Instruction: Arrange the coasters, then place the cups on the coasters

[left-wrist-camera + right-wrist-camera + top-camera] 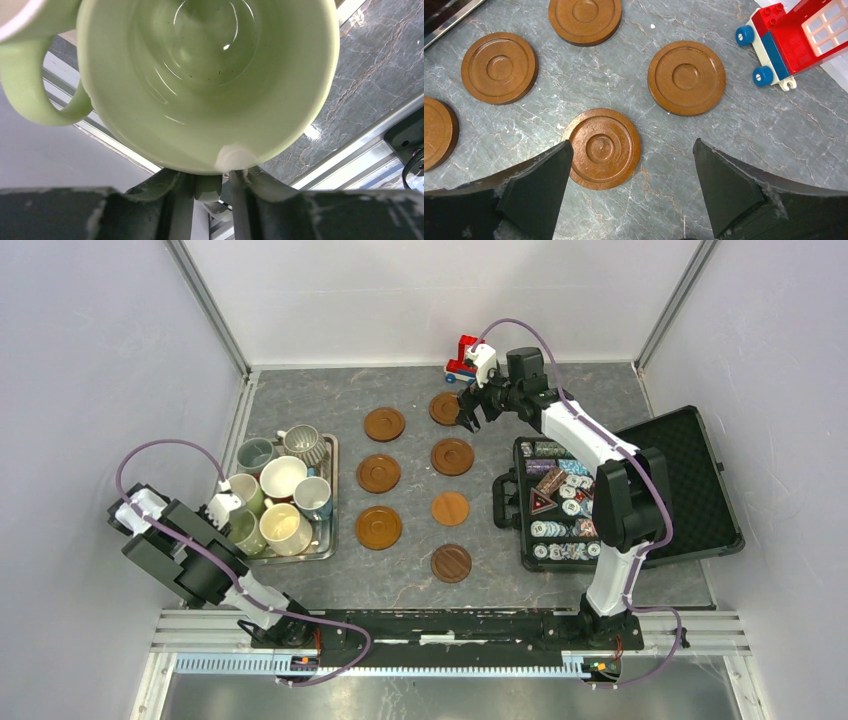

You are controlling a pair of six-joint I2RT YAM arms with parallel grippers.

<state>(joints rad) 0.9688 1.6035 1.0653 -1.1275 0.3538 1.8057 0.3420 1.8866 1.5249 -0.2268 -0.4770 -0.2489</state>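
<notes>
Coasters (378, 472), round and brown, lie on the desk (560, 400) in two columns just right of the metal tray (329, 455); seven show from above, the farthest partly behind the right hand (631, 150). All are bare. Cups (283, 477) stand crowded together inside the tray, none yet on a coaster.

Left hand (212, 187), at the tray's near left corner, straddles the handle of one pale green cup (200, 75). Both fingers sit outside the cup, one on each side of the handle, so the hand appears to be closing on the handle. The right hand hangs over the far coaster (601, 148), well right of the tray, with its fingers wide apart and nothing between them.

Hazards, as judged:
- A pinch on the handle, off the cup's centre, may let the cup swing or slip when it is lifted.
- The held cup touches or nearly touches its neighbours, so its handle or body could drag or tip one.
- The smaller flat coasters leave little margin for a cup set down off-centre.
- The right hand's spread fingers could nudge a coaster out of line.

Farther right of the tray lies an open black case (690, 470) of patterned poker chips (560, 530), and a red-and-blue toy truck (794, 40) stands beyond the coasters. No brand or lettering is legible anywhere; the chip markings are too small to read.
</notes>
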